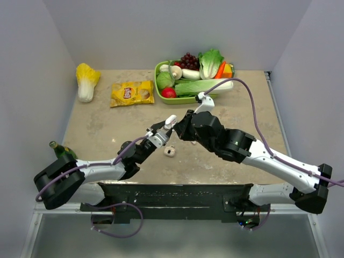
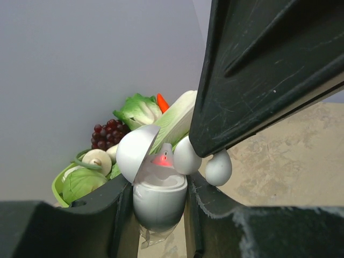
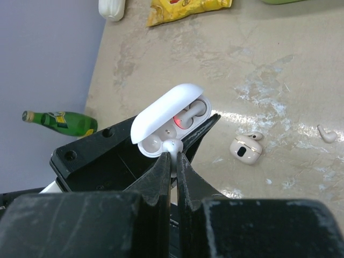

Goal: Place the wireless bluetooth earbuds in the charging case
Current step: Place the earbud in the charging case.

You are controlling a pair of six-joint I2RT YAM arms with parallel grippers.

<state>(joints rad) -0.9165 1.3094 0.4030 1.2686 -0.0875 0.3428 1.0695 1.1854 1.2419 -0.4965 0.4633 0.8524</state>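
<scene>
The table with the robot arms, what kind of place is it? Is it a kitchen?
Probably a robot test booth, not a kitchen. Plain grey walls box in the table, a left arm and a right arm stand at its near edge, and the food is piled in one green tray.

Tabletop [image 1: 97, 129] carrying, by clock face: napa cabbage [image 1: 86, 80] lying at 10; yellow chip bag [image 1: 131, 93] lying at 11; green tray [image 1: 157, 80] sitting at 12, holding grapes [image 1: 188, 60], lettuce [image 1: 210, 62], carrot [image 1: 221, 70]; green bottle [image 1: 62, 151] standing upright at 8.
</scene>
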